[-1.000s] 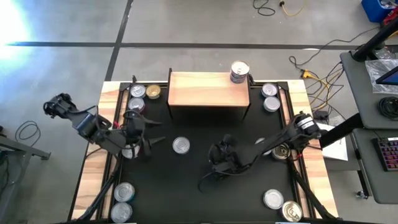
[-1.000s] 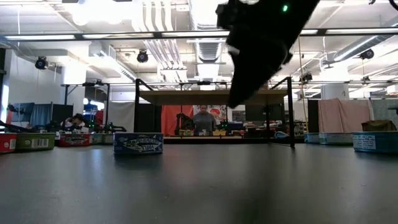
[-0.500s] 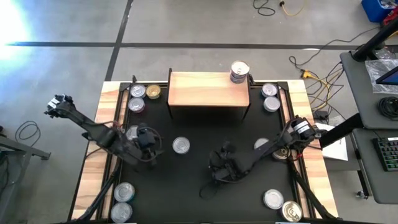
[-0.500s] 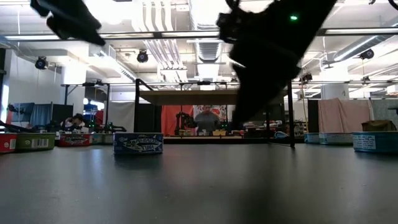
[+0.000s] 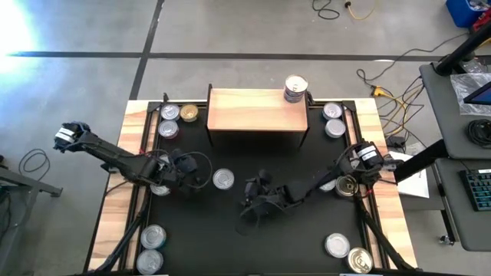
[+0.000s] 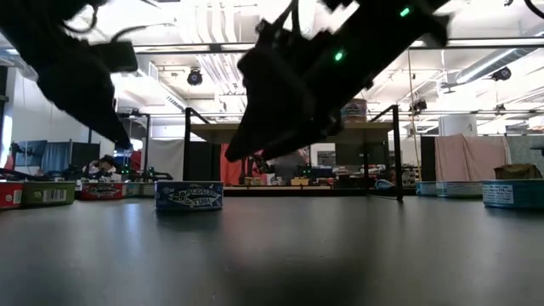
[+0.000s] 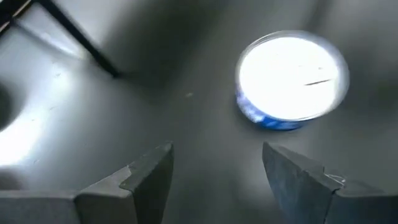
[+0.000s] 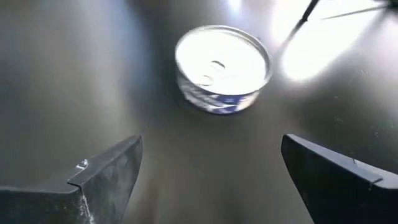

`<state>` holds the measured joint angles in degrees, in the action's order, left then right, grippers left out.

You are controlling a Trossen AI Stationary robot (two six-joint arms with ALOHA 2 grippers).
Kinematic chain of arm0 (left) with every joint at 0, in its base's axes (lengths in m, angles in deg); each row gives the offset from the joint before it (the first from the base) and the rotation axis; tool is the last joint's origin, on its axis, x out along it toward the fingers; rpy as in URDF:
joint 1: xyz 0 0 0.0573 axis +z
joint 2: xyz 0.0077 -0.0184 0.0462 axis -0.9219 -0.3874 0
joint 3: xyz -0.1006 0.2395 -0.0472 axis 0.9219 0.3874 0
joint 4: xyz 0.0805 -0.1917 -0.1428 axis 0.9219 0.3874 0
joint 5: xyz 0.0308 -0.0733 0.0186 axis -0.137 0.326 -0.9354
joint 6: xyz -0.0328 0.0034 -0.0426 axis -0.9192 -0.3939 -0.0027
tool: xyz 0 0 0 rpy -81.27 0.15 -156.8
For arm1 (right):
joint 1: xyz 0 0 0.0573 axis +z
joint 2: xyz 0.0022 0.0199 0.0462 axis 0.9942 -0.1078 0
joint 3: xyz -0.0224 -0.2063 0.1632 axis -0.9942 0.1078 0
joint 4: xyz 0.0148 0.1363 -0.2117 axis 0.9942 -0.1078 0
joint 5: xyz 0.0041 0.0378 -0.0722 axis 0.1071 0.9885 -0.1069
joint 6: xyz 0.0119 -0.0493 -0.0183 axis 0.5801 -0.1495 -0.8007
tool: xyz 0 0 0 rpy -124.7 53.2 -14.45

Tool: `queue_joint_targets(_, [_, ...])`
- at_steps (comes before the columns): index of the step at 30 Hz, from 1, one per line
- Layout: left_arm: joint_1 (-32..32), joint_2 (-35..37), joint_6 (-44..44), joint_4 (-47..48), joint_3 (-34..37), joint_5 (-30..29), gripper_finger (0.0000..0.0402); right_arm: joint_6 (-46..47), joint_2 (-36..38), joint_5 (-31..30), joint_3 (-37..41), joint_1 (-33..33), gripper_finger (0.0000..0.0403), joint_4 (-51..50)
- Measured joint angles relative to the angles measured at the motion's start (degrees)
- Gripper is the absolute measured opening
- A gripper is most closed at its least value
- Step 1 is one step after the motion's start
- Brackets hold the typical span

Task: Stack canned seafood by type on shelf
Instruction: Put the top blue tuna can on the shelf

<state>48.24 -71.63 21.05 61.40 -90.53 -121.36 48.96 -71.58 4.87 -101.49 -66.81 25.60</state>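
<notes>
Grey concrete floor surrounds a wood-edged desk [image 5: 116, 207] topped by a black mat [image 5: 253, 245]. At the mat's far edge stands the shelf [image 5: 258, 110], its light wood top bare but for one tin; in the low view it shows as a thin board on black legs [image 6: 289, 132].

Two dark arms reach in from the sides toward the middle of the mat. The left gripper [image 5: 198, 170] hovers just beside a lone silver-topped tin [image 5: 223, 179] with a blue side label; in its wrist view the same tin [image 7: 292, 79] lies ahead of the fingers [image 7: 146, 177], which stand apart with only bare mat between them. The right gripper [image 5: 253, 201] hangs on the other side of that tin, and its wrist view shows the tin [image 8: 222, 67] ahead of widely spread fingers [image 8: 115, 171], nothing held.

The rest of the canned seafood sits around the mat's margins. One tin [image 5: 295, 87] stands on the shelf's far right corner. Three tins [image 5: 170, 120] cluster left of the shelf, and two tins [image 5: 334, 119] lie right of it. A gold-topped tin [image 5: 347, 186] rests under the right arm. Two tins [image 5: 152, 248] sit at the near left and two more [image 5: 344, 251] at the near right. In the low view, the blue-labelled tin [image 6: 189, 195] rests on the mat.
</notes>
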Motion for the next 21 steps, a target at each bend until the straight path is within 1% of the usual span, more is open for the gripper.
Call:
queue_joint_targets(2, [1.61, -0.38, 2.15, -1.39, 1.3, 0.1, 0.023, -0.58, -0.24, 4.22, 0.24, -2.64, 0.0374, 0.33])
queue_joint_targets(4, [3.1, -1.13, 3.87, -3.32, 2.39, 0.26, 0.023, -3.0, -0.92, 7.06, 0.25, -4.81, 0.0374, 0.42])
queue_joint_targets(9, [4.49, -5.26, 7.03, -12.02, 4.83, 0.85, 0.023, -13.07, -1.81, 7.75, -1.16, -7.12, 0.0374, 0.48])
queue_joint_targets(14, [4.47, -11.85, 7.18, -19.04, 5.01, 1.09, 0.023, -21.24, -4.05, 7.57, -2.44, -7.31, 0.0374, 0.86])
queue_joint_targets(15, [4.47, -13.24, 7.51, -20.64, 4.93, 1.1, 0.023, -21.36, -4.78, 7.84, -3.0, -7.31, 0.0374, 1.84])
queue_joint_targets(18, [4.47, -17.93, 9.25, -28.17, 4.72, 0.97, 0.0229, -19.51, -6.99, 11.76, -5.03, -7.31, 0.0374, 2.04])
queue_joint_targets(21, [4.38, -22.33, 11.05, -34.33, 4.76, 1.29, 0.0229, -14.76, -9.07, 12.29, -8.06, -6.85, 0.0374, 0.24])
